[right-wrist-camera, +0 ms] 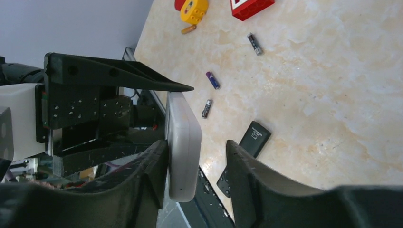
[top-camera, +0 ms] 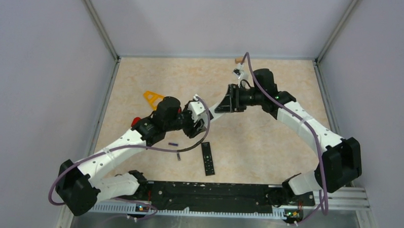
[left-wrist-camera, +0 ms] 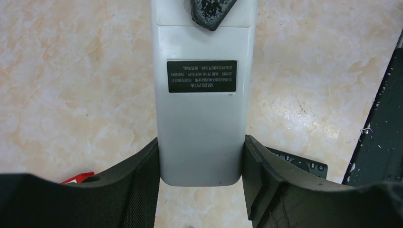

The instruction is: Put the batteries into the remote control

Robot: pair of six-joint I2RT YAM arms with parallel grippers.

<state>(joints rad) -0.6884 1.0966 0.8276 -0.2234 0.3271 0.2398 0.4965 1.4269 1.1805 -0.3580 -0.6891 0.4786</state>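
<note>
The left gripper [left-wrist-camera: 200, 146] clamps the remote [left-wrist-camera: 202, 118] while the right gripper [right-wrist-camera: 197, 146] straddles its far end, one jaw touching, one apart, so an uneven squeeze may twist it loose; the batteries [right-wrist-camera: 213, 80] lie on the table [right-wrist-camera: 332, 71], upper centre of the right wrist view.
</note>
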